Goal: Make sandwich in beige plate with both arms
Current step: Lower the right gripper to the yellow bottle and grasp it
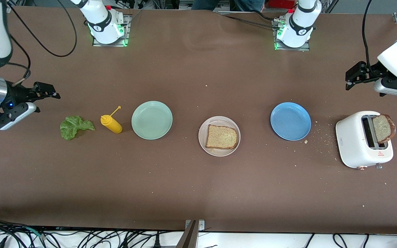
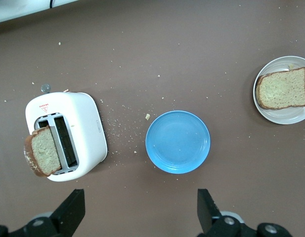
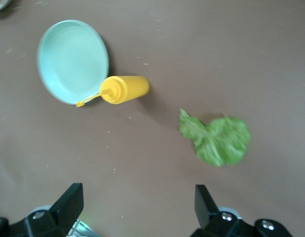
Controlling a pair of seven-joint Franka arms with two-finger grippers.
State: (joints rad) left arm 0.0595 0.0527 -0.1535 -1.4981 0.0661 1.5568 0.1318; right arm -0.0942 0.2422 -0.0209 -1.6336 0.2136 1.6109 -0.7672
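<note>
Bread slice (image 1: 222,137) on beige plate (image 1: 219,121) — both tools open

Matt brown table (image 1: 184,186); glossy smooth beige plate (image 1: 202,142) under rough, speckled bread (image 1: 221,137). The toaster (image 1: 353,144) looks like smooth white plastic.

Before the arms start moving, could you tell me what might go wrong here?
The second bread slice leans out of the toaster slot, so a pull by the open left gripper could tip it off or drag the toaster. The lettuce leaf lies flat beside the mustard bottle; the open right gripper might knock it.
</note>
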